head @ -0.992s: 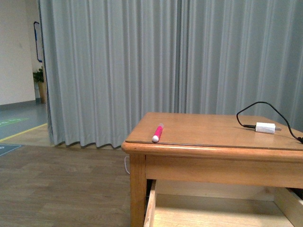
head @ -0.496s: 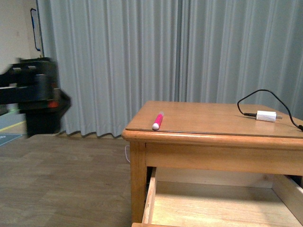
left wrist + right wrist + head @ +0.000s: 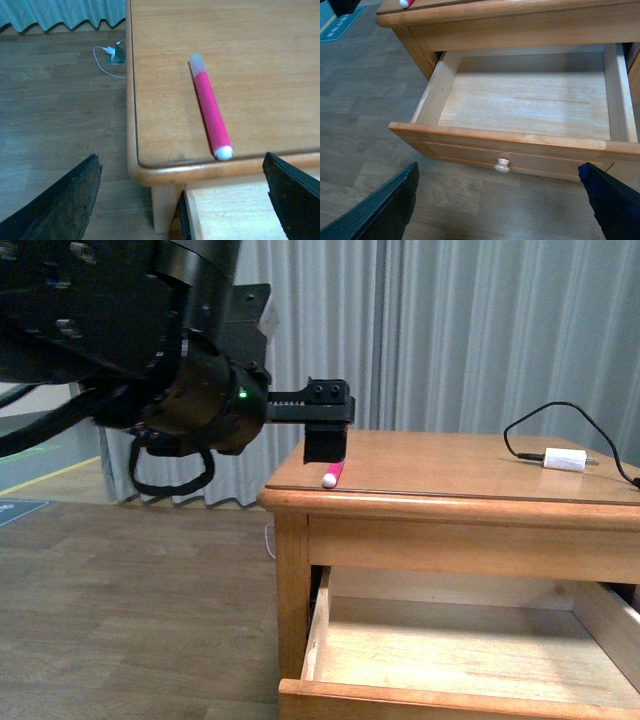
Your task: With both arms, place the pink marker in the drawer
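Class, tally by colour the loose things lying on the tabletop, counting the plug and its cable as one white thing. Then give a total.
Pink: 1, the pink marker
White: 1, the white plug
Total: 2

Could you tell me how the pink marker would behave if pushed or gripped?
The pink marker looks rigid and small, probably light. Its round body may roll if nudged sideways. Its end sits at the table edge, so a lengthwise push could drop it.
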`<action>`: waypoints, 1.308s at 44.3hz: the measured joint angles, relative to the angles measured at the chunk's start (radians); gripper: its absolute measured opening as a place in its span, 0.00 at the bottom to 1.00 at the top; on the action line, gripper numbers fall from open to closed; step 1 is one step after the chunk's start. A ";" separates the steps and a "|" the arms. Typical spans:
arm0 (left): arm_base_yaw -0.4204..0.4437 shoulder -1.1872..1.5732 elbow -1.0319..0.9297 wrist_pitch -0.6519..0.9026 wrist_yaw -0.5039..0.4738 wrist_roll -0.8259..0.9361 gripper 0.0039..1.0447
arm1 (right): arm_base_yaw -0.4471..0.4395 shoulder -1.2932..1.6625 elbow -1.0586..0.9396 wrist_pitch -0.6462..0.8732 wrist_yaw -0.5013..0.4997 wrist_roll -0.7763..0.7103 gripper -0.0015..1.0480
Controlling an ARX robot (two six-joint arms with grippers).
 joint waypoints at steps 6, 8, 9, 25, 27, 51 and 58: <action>0.000 0.131 0.190 -0.097 -0.003 -0.011 0.94 | 0.000 0.000 0.000 0.000 0.000 0.000 0.92; -0.001 0.175 0.253 -0.128 -0.007 -0.011 0.94 | 0.000 0.000 0.000 0.000 0.000 0.000 0.92; -0.001 0.184 0.264 -0.134 -0.007 -0.012 0.94 | 0.000 0.000 0.000 0.000 0.000 0.000 0.92; -0.030 0.356 0.473 -0.248 -0.007 -0.001 0.94 | 0.001 0.000 0.000 0.000 0.000 0.000 0.92; -0.035 0.361 0.479 -0.251 -0.007 0.006 0.94 | 0.001 0.000 0.000 0.000 0.000 0.000 0.92; -0.060 0.391 0.547 -0.330 -0.029 0.027 0.90 | 0.001 0.000 0.000 0.000 0.000 0.000 0.92; -0.065 0.393 0.552 -0.343 -0.037 0.039 0.66 | 0.001 0.000 0.000 0.000 0.000 0.000 0.92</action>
